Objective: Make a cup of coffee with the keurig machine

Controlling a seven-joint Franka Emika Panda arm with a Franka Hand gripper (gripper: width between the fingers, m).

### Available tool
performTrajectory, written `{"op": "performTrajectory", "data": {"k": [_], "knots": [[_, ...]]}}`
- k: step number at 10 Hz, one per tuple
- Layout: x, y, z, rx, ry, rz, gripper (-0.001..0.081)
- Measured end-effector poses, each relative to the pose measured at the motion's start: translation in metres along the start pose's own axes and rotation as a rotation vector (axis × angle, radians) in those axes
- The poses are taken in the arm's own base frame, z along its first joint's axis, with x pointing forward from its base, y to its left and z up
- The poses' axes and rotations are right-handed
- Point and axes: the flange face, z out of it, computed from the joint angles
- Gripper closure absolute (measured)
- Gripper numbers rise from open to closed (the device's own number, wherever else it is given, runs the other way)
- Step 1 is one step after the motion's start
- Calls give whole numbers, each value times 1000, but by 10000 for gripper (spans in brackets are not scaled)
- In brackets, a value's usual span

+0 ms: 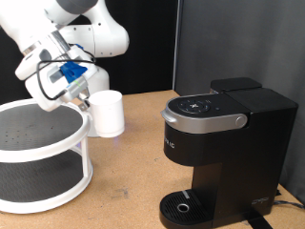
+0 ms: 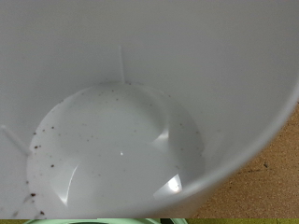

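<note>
Dregs line the inside of the small plain white cylindrical cup (image 2: 140, 112): the wrist view looks straight down into it and shows dark specks scattered over its pale floor, thickest toward one side, with a few bright glints of reflected light. No liquid level can be made out. Beyond the cup's rim a sliver of brown wooden surface (image 2: 266, 182) shows.

In the exterior view the cup (image 1: 107, 112) hangs clear of the surface (image 1: 133, 162), upright, at the end of the white robot arm (image 1: 81, 29). The claw (image 1: 84, 96) sits at the cup's ten o'clock, against its upper edge, and appears clamped on the rim, though the fingers themselves are too small to separate.

Directly at the cup's nine o'clock, just beside it, stands a white round two-tier shelf (image 1: 43, 157); the cup is just past its upper rim, apparently not touching. Its top tier carries faint dark specks.

At the cup's three o'clock, across a bare stretch of surface, stands the boxy matte black keurig machine (image 1: 224, 143) with its silver-grey arched lid handle (image 1: 205, 120) down and top buttons visible. Its round drip tray (image 1: 181, 204) lies at the cup's five o'clock, well apart, with nothing standing on it.
</note>
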Motion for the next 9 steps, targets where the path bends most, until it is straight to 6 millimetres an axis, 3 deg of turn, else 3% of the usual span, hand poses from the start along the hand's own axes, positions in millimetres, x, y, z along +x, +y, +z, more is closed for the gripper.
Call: {"op": "performTrajectory", "data": {"k": [5,9], "knots": [[8,-20,17,-19,-6,-3,742],[4,-20,26,-17,-16,4,743]]}}
